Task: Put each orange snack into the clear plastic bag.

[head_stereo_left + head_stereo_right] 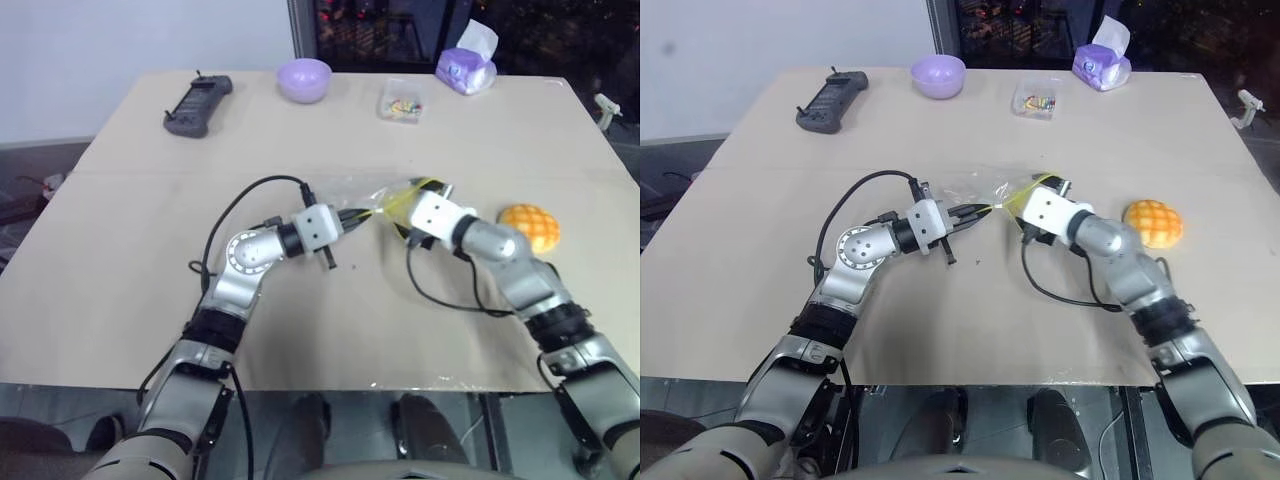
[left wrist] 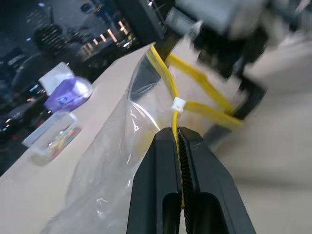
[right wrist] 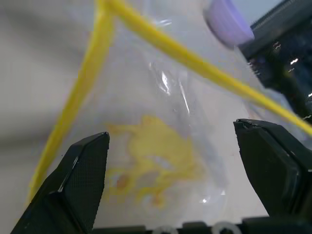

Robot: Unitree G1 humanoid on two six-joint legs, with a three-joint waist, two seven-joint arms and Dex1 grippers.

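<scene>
The crinkly clear plastic bag with the yellow strip (image 1: 375, 195) is hanging just above the tan surface (image 1: 120, 250), empty. The round golden-orange bun (image 1: 530, 226) is lying outside it, near the right arm, so the bagging looks undone. The left pincer (image 2: 178, 134) is clamping the bag's yellow strip; the right pincer (image 3: 170, 141) is standing wide apart at the bag, gripping nothing.

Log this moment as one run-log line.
left hand: shut on bag's yellow strip | right hand: open at bag mouth | bun: on table, outside bag
</scene>
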